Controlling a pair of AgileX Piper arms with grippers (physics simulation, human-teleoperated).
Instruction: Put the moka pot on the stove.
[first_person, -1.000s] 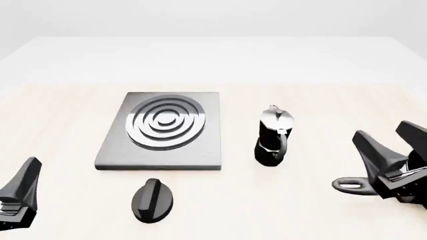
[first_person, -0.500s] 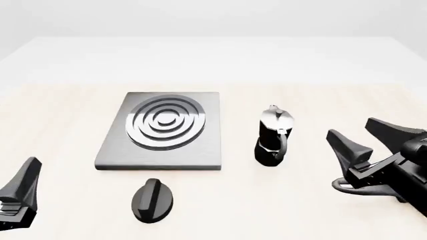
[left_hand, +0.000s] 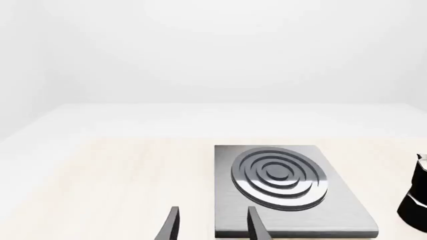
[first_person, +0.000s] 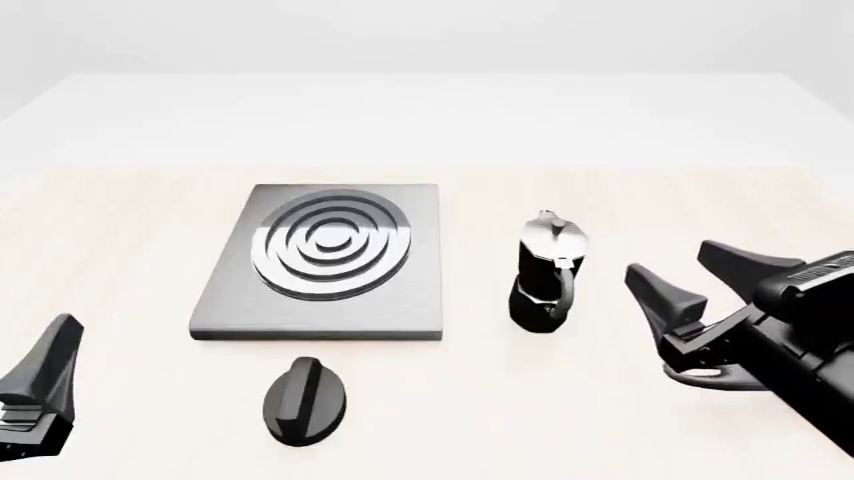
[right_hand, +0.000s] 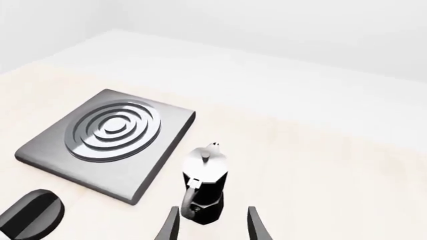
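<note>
Gaping right hand near moka pot, apart from it.

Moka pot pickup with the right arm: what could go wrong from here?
1. The moka pot is tall and narrow; a finger of the open right gripper clipping it could tip it.
2. Its handle faces the gripper and may spoil the grasp.
3. The stove is raised; a low carry could catch its edge.

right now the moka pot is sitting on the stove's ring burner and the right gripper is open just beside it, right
Not quite. The moka pot stands on the table, to the right of the stove and apart from it, as the front view shows. The right gripper is indeed open just beside it.
</note>
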